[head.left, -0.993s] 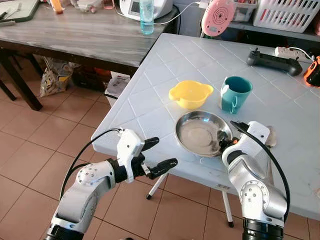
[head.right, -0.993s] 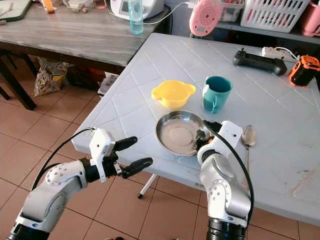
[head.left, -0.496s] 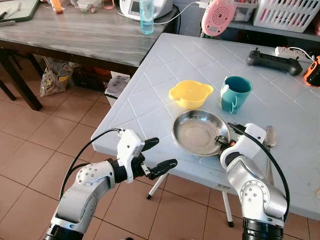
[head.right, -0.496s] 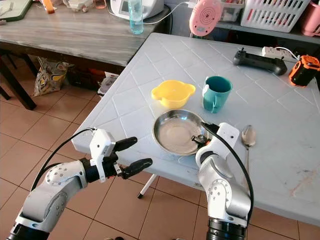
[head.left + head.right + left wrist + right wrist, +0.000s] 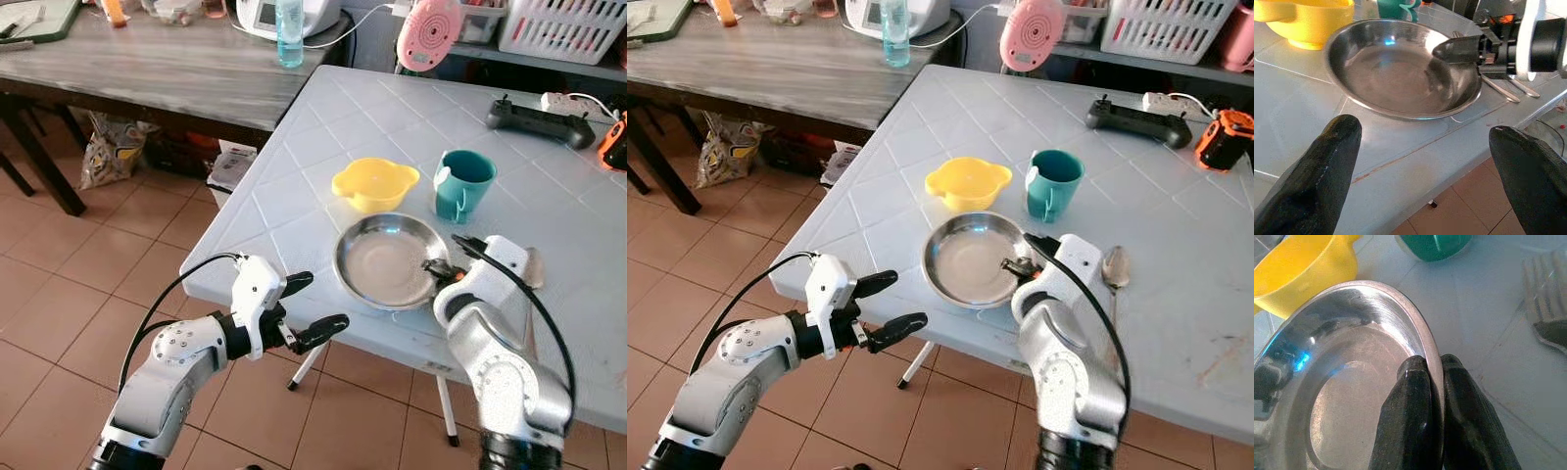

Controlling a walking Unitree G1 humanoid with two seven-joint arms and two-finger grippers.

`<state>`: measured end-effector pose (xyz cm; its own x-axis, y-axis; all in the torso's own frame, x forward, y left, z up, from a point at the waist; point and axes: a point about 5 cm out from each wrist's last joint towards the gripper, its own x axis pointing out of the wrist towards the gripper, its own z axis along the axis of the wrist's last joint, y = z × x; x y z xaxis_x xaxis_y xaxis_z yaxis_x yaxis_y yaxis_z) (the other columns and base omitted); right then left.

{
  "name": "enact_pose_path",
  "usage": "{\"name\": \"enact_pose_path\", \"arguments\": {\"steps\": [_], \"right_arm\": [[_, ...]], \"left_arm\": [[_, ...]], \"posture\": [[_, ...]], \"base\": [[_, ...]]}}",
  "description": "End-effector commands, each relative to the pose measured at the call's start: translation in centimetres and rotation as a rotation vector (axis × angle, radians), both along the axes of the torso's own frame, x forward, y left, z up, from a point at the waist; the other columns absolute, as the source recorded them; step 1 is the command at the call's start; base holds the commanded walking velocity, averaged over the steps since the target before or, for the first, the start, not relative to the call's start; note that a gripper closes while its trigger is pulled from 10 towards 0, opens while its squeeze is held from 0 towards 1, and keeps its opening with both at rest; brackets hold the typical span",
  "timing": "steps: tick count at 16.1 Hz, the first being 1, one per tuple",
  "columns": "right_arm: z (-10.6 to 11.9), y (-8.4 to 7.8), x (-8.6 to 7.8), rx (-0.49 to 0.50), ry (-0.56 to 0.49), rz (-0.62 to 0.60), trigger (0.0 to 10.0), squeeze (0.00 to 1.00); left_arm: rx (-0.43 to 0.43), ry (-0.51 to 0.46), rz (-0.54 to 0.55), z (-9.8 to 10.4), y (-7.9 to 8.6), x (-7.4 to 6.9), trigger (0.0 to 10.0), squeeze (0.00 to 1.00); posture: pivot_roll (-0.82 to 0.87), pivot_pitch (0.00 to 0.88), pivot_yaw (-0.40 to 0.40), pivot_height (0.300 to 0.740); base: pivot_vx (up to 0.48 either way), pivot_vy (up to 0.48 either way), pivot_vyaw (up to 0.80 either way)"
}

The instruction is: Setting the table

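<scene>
Terracotta floor tiles point(image 5: 59, 323) lie beneath the left gripper point(image 5: 309, 305), held off the table edge with fingers spread and empty. On the grey table point(image 5: 323, 117), the right gripper point(image 5: 1431, 382) pinches the near-right rim of the steel plate point(image 5: 965, 257). Beyond stand a yellow bowl point(image 5: 374, 183) and teal mug point(image 5: 462, 182); a spoon point(image 5: 1113, 266) lies right.

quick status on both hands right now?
Left hand: open, empty, off the table edge.
Right hand: shut on the steel plate rim.
</scene>
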<state>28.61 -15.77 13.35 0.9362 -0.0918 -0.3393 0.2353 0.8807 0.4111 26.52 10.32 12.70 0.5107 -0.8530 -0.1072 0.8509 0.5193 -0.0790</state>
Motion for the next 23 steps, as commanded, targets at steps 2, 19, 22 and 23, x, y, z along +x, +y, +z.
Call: {"name": "enact_pose_path", "arguments": {"steps": [2,19,22,23], "right_arm": [[-2.8,0.0,-2.1,-0.011,0.127,-0.019,0.0,0.0],[3.4,-0.4,-4.8,-0.242,-0.417,0.043,10.0,0.0],[3.2,-0.4,-4.8,-0.244,-0.414,0.035,10.0,0.0],[3.1,-0.4,-4.9,-0.243,-0.414,0.038,10.0,0.0]], "left_arm": [[0.011,-0.006,0.009,-0.1,0.3,0.0,10.0,0.0],[-0.02,-0.167,0.705,1.3,5.2,6.7,10.0,0.0],[-0.033,-0.141,0.72,0.9,4.9,6.9,10.0,0.0],[-0.036,-0.138,0.724,0.9,4.9,7.0,10.0,0.0]], "posture": [[0.03,0.135,-0.017,0.74],[0.02,0.088,-0.014,0.74],[0.02,0.092,-0.016,0.74],[0.02,0.092,-0.016,0.74]], "base": [[0.0,0.0,0.0],[0.0,0.0,0.0],[0.0,0.0,-0.38],[0.0,0.0,-0.78]]}}
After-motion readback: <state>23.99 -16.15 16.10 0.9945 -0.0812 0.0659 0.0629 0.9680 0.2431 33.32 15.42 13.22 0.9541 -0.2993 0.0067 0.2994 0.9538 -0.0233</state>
